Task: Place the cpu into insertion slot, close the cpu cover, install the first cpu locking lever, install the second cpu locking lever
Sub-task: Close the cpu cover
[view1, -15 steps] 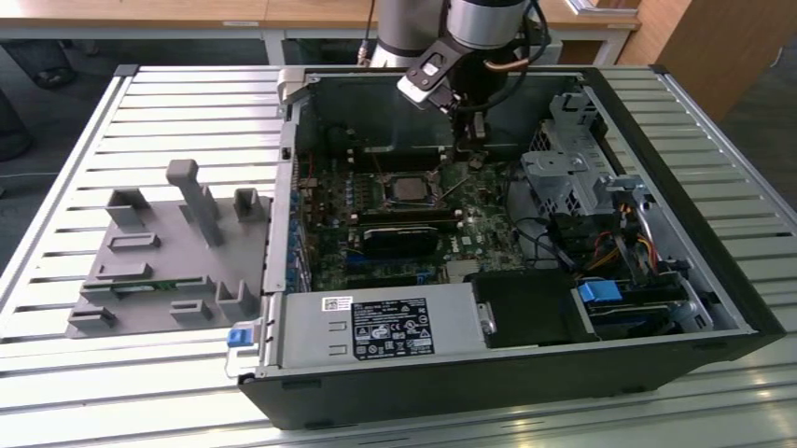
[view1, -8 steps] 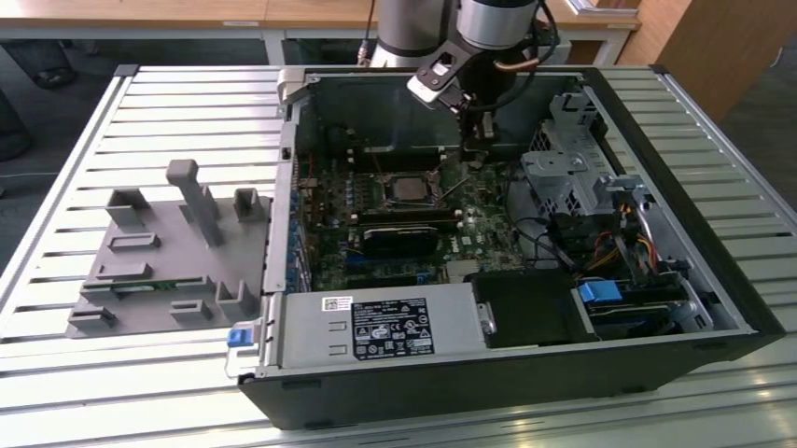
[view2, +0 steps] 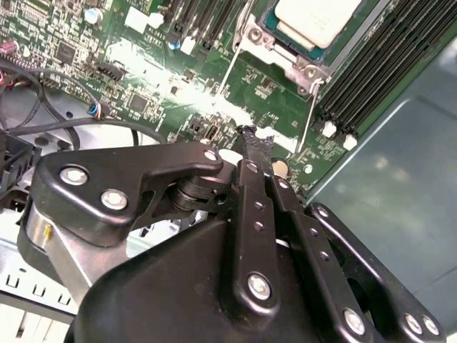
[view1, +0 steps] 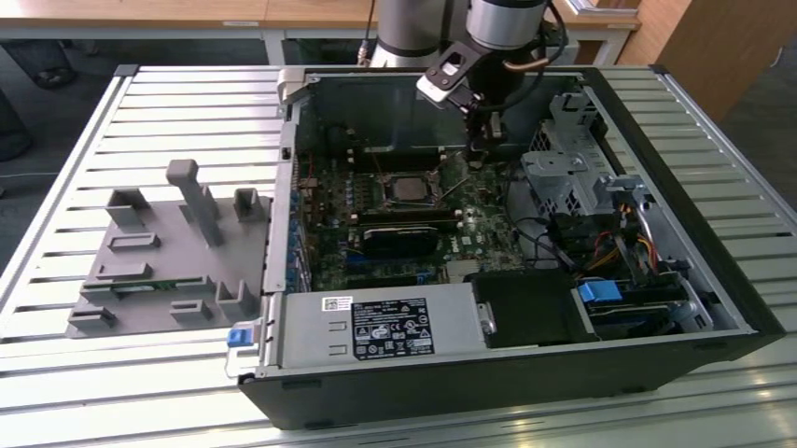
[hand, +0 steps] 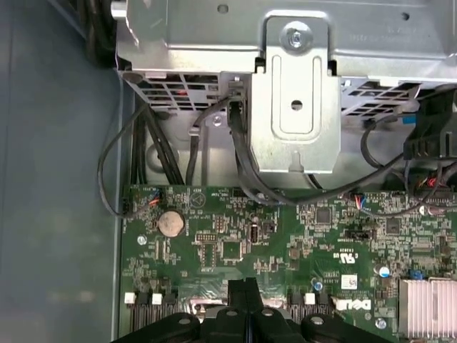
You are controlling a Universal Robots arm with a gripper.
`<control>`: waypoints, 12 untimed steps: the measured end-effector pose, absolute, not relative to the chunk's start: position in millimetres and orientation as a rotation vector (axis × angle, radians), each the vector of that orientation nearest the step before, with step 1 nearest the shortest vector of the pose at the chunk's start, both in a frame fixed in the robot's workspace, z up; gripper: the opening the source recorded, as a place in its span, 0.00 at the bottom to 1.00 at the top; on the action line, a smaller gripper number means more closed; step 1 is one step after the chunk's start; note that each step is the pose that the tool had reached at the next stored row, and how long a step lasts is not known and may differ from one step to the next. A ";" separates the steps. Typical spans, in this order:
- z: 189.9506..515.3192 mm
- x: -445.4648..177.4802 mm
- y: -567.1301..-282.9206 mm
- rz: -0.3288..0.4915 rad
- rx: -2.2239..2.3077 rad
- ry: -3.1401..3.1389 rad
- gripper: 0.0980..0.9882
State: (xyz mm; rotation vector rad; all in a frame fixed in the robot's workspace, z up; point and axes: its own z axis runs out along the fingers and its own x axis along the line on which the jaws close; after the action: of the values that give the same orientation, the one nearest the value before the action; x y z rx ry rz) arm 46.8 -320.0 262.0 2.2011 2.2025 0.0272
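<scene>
Gripper (view1: 483, 154), fingers (view2: 250, 171) pressed together on nothing, hovers at 2 o'clock of the cpu (view1: 405, 189) in the exterior view; the cpu lies in the insertion slot (view2: 273, 28) under the cpu cover (view2: 282, 56), and the tip is likely narrowed to push a thin locking lever (view2: 230, 68).

From my end the chip (view2: 318, 20) has a dull silver-grey metal top, fairly matt; the cover (view2: 300, 68) round it is bare shiny metal; the circuit board (hand: 228, 246) is glossy green and throws glare; the gripper (view2: 251, 136) is smooth matt black with bright metal screws; the drive cage (hand: 296, 107) looks like plain stamped sheet metal, dull grey; the cables (hand: 241, 161) are black and rubbery-looking; the table (view1: 187, 103) is ribbed pale metal; the fixture (view1: 162, 280) on it is matt grey plastic
</scene>
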 end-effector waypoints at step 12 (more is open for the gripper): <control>256.7 59.6 -319.1 0.016 2.170 2.243 0.01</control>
State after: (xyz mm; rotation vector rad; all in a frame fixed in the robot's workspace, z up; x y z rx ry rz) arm 59.6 -319.1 256.7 2.1695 2.2433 0.0164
